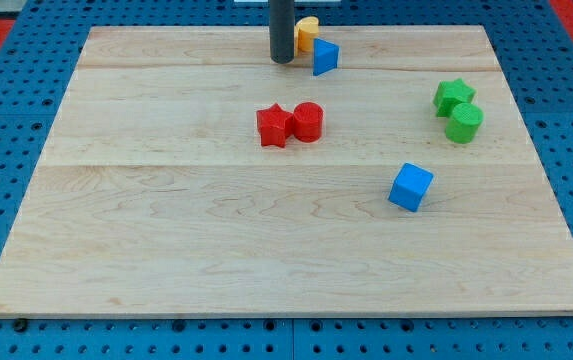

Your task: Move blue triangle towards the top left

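The blue triangle lies near the board's top edge, a little right of centre. A yellow block sits just above and left of it, touching or nearly touching it. My tip is on the board just left of the blue triangle, with a small gap between them. The rod rises out of the view's top and hides part of the yellow block.
A red star and a red cylinder sit together at the board's centre. A green star and a green cylinder sit at the right. A blue cube lies lower right. The wooden board ends at blue pegboard.
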